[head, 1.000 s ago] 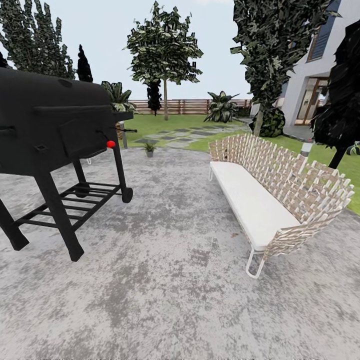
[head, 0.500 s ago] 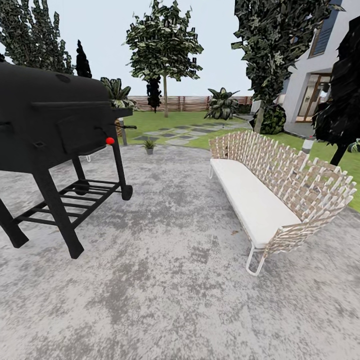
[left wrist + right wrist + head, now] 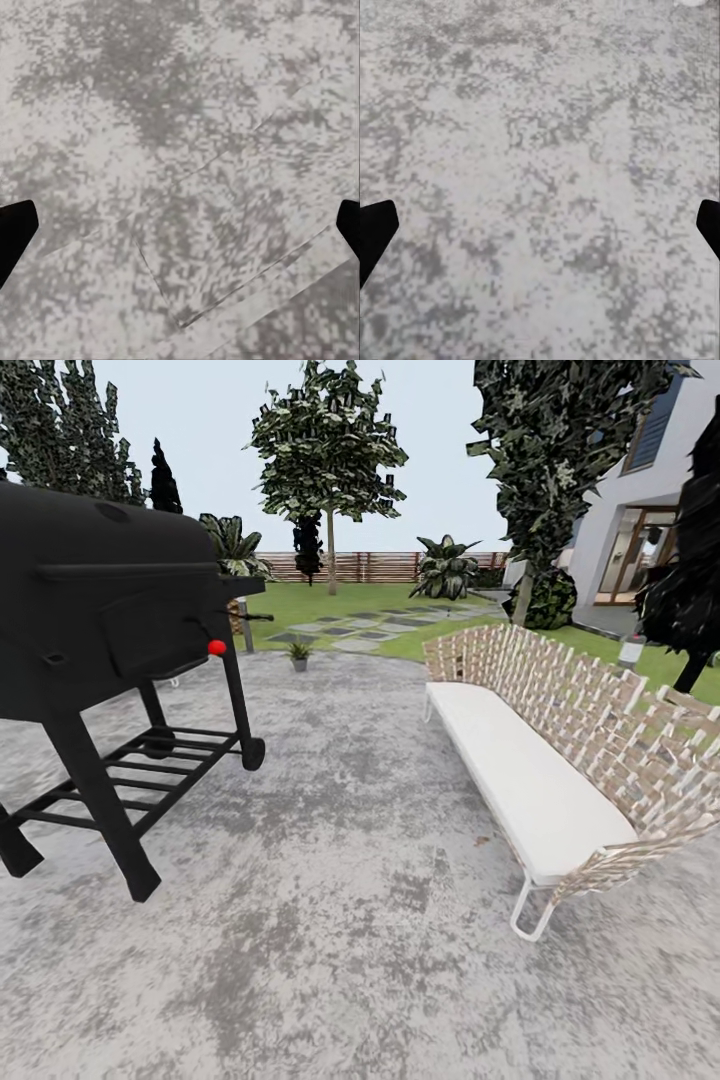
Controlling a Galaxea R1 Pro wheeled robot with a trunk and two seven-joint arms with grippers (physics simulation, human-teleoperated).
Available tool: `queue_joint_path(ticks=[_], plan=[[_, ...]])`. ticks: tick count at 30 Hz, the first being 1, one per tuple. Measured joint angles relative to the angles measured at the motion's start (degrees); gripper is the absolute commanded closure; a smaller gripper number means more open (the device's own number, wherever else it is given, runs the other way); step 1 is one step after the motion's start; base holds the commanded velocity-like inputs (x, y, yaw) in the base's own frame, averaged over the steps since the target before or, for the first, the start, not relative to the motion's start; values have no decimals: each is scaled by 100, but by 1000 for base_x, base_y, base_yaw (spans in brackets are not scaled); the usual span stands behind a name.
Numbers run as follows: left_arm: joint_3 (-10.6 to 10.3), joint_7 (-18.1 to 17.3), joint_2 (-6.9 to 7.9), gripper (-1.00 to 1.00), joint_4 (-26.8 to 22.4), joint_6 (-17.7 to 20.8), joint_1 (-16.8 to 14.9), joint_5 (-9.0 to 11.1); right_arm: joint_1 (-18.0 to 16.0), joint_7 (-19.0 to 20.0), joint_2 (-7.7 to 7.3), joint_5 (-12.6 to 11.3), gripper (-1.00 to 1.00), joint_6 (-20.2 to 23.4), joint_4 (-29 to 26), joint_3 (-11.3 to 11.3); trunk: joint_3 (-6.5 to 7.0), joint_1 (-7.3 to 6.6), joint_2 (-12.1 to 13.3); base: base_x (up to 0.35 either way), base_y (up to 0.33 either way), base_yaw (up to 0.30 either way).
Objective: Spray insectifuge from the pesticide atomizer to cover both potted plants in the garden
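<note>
Grey mottled paved patio (image 3: 350, 920) across the foreground of the head view; black barrel barbecue grill (image 3: 100, 610) on legs and wheels at left, with a red knob (image 3: 217, 648) on its side; woven-slat sofa with a white seat cushion (image 3: 540, 780) at right. One potted plant (image 3: 299, 653), a small green rosette in a grey pot, stands at the far edge of the patio, just beyond the grill's corner and well apart from the sofa. Behind it: green lawn with flat stepping stones (image 3: 360, 630), a wooden slat fence (image 3: 350, 567), trees, and a white house (image 3: 640, 510) at far right. Pesticide atomizer: cannot be made out. Left gripper (image 3: 180, 225): its dark fingers (image 3: 15, 229) sit at opposite edges of the left wrist view (spread wide, nothing between them), above bare paving. Right gripper (image 3: 540, 229): fingers (image 3: 375, 229) likewise wide apart over paving, holding nothing
</note>
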Motion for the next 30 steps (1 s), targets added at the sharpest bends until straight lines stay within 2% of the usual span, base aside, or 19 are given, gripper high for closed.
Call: queue_joint_path(ticks=[30], plan=[[1, 0, 9, -100, -5, 5, -2, 9, 0, 0, 0, -3, -100, -4, -19, 0, 0, 0, 0, 334, 17, 0]])
